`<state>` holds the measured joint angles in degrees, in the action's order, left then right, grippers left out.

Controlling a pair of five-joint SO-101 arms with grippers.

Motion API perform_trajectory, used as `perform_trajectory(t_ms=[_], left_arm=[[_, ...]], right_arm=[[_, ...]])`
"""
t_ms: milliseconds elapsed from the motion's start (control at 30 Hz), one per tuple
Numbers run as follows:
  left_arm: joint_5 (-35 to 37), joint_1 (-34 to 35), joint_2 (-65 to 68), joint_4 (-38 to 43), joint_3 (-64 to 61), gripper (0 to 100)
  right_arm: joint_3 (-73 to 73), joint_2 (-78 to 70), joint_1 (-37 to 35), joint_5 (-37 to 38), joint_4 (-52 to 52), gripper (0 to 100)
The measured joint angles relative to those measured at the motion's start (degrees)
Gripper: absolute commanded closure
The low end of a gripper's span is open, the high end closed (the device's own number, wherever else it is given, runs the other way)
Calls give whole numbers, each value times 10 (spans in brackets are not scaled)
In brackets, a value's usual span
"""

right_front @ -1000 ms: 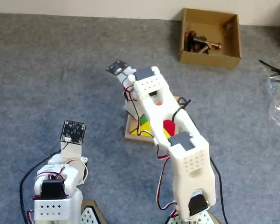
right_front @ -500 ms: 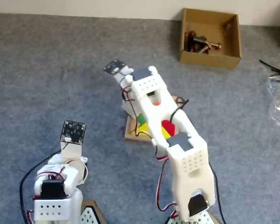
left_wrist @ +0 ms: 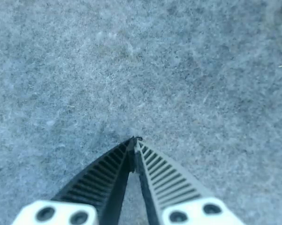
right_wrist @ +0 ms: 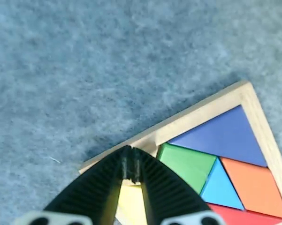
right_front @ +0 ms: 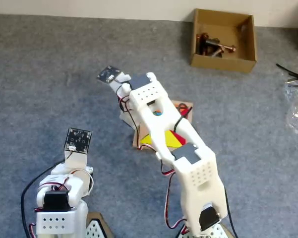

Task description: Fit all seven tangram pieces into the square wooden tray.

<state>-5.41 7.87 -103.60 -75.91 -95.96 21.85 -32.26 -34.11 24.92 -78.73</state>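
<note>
Over wooden tray [right_wrist: 197, 115] rim: right gripper [right_wrist: 131, 162], jaws pressed together, empty. Inside tray, lying flat: blue triangle [right_wrist: 225, 136], green piece [right_wrist: 187, 164], orange piece [right_wrist: 255, 185]. Well apart from tray, above grey carpet [left_wrist: 131, 56]: left gripper [left_wrist: 135, 139], jaws closed, empty.

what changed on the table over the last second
The right arm swung leftward across the high view, uncovering more coloured tangram pieces in the square wooden tray; its right gripper, fingers shut, is now over the tray's rim. Nothing was gripped or released. The left gripper, tray and brown cardboard box stayed put.
</note>
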Motion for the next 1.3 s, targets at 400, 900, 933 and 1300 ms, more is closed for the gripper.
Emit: perform_trajectory(t_ms=[400,900,933,1300], left_arm=[[0,0,0,0,0,995],[0,0,0,0,0,995],[0,0,0,0,0,995],[0,0,0,0,0,995]], right_arm=[[-11,0,11,0,0,994],[-33,1,13,0,12,994],[-43,1,13,0,13,994],[-73,3,23,1,16,994]])
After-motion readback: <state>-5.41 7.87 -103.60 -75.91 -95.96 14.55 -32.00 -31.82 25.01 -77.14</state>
